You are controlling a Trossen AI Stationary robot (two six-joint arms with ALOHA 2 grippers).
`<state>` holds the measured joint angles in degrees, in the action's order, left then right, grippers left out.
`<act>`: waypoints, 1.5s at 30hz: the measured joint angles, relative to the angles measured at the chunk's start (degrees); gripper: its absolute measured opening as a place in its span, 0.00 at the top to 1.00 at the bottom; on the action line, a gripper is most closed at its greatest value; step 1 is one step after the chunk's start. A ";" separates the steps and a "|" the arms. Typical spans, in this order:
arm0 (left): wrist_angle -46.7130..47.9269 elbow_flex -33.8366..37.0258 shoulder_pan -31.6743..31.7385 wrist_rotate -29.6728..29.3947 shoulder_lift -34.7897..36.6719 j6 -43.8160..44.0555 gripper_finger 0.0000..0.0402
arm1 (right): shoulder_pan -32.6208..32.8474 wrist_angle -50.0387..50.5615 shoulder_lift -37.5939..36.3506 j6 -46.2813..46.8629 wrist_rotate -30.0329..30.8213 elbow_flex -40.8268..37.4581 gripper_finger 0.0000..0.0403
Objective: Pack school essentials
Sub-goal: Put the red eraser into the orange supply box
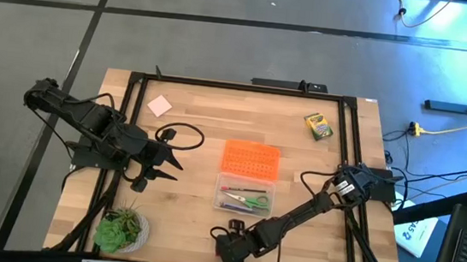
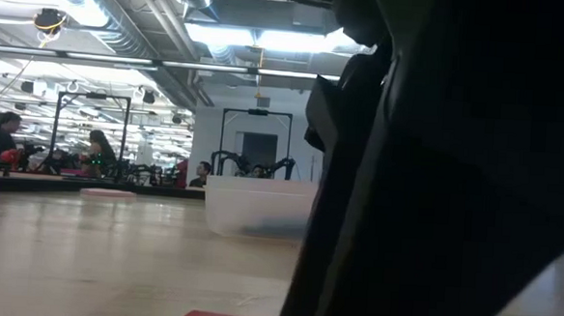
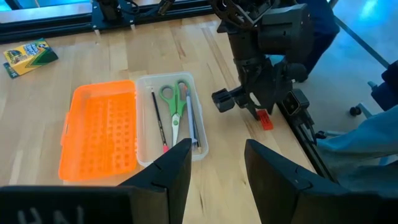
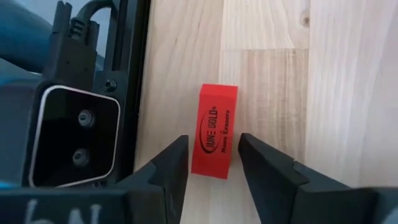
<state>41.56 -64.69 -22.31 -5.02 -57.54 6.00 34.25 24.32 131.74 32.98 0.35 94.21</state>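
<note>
So far the clear box [image 1: 244, 195] at centre frame holds scissors [image 1: 251, 203] and pencils [image 3: 159, 118]; the crayon box [image 1: 318, 126] upper right and note pad [image 1: 160, 106] upper left remain out. At bottom centre the right gripper [image 4: 211, 163], fingers apart, straddles the red eraser [image 4: 215, 131]; the left gripper [image 1: 165, 153], fingers apart, waits empty at left.

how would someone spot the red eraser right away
Start at the clear box mid-table, then go to the near table edge where the right gripper hovers. Between its open fingers lies the red eraser, the only red block, printed with dark lettering.
</note>
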 joint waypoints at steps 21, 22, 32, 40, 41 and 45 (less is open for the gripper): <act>0.00 0.00 0.04 -0.02 -0.02 -0.15 0.65 | -0.19 21.82 0.81 -1.78 -4.02 13.69 0.63; 0.00 0.00 0.07 -0.02 -0.02 -0.15 0.65 | -0.38 24.51 0.70 -0.98 -4.68 15.03 0.63; 0.06 0.00 0.06 -0.02 -0.02 -0.17 0.65 | -0.84 25.55 0.57 5.08 -4.76 18.79 0.63; 0.17 0.00 0.04 -0.02 -0.02 -0.18 0.65 | -1.21 22.05 1.98 2.74 -1.72 17.73 0.63; 0.22 0.00 0.04 -0.02 -0.02 -0.20 0.65 | -1.21 22.18 2.19 2.74 -1.69 17.70 0.63; 0.39 0.00 0.04 -0.02 -0.02 -0.20 0.65 | -1.36 21.71 2.50 4.03 -1.70 17.70 0.63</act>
<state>41.95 -64.69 -22.26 -5.04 -57.56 5.80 32.89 46.04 134.23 37.01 -1.34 111.92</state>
